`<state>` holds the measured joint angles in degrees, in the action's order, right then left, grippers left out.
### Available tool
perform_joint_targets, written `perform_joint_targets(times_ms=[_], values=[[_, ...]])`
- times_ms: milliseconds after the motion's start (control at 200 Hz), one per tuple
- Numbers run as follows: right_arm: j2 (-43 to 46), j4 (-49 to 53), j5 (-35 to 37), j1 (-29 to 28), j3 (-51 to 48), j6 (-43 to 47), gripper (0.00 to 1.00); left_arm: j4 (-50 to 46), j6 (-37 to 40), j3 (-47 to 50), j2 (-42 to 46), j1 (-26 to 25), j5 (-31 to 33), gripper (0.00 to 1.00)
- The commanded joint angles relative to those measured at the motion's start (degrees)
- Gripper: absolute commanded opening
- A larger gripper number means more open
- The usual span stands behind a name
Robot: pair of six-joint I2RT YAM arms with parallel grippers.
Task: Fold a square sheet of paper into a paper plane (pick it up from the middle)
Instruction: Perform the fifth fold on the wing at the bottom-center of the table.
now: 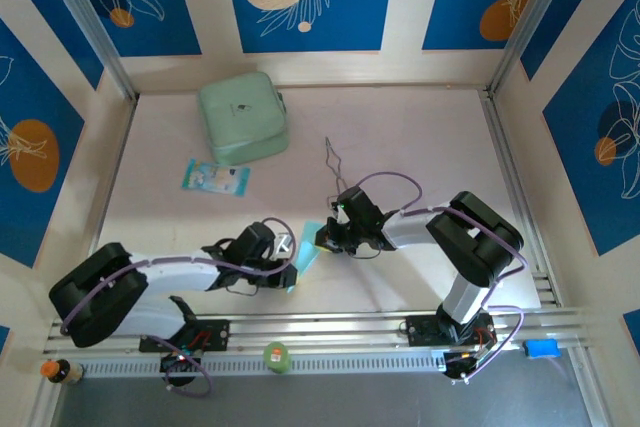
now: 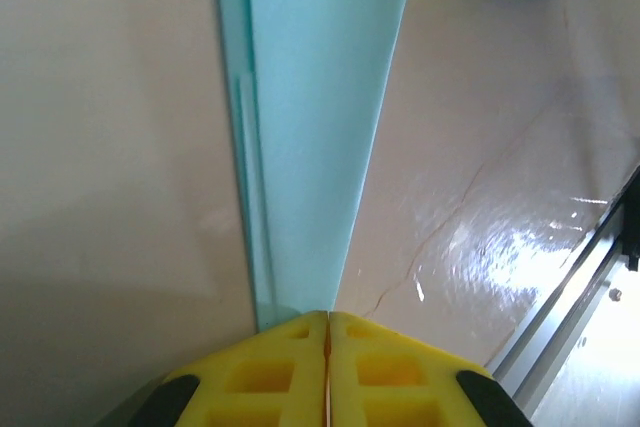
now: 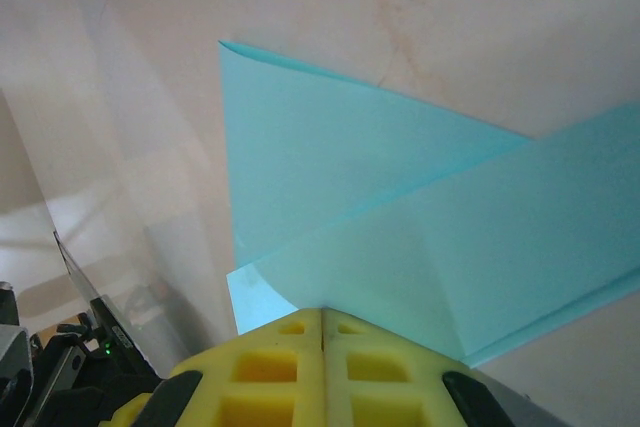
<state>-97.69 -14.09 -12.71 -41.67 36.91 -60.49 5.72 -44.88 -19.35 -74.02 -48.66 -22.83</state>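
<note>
The square sheet of paper (image 1: 309,253) is cyan and folded into a slim, layered shape, spanning the short gap between my two grippers near the table's front middle. My left gripper (image 1: 292,269) is shut, its yellow jaws pressed together at the near end of the long narrow strip of paper (image 2: 310,127), which runs away from the left gripper's tips (image 2: 327,315). My right gripper (image 1: 325,239) is also shut, and the folded paper (image 3: 400,207) with its overlapping flaps disappears behind the right gripper's tips (image 3: 322,309).
A mint-green rounded case (image 1: 243,119) sits at the back left, with a small blue-and-white packet (image 1: 215,177) in front of it. A thin grey cord lies just behind the right gripper. A metal rail (image 1: 330,327) runs along the front edge.
</note>
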Motion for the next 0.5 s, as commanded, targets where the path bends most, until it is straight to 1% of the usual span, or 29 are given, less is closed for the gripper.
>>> perform_joint_targets(times_ms=[0, 285, 405, 495], values=[[-2.5, 5.9, 4.5, 0.6, -1.0, -0.2, 0.02, -10.3, 1.1, 2.0, 2.2, -0.9, -0.3, 0.07], [-2.2, 6.1, 4.8, 0.5, -1.1, -0.2, 0.02, -17.2, 1.6, 1.9, 10.3, -0.9, 0.8, 0.07], [-2.1, 6.3, 4.9, 0.4, -0.9, -0.2, 0.02, -17.7, 0.7, -0.2, 14.0, -0.9, 2.9, 0.07], [-2.1, 6.4, 4.9, 0.4, -1.0, -0.2, 0.02, -15.6, -0.3, -1.7, 15.4, -0.9, 4.2, 0.07]])
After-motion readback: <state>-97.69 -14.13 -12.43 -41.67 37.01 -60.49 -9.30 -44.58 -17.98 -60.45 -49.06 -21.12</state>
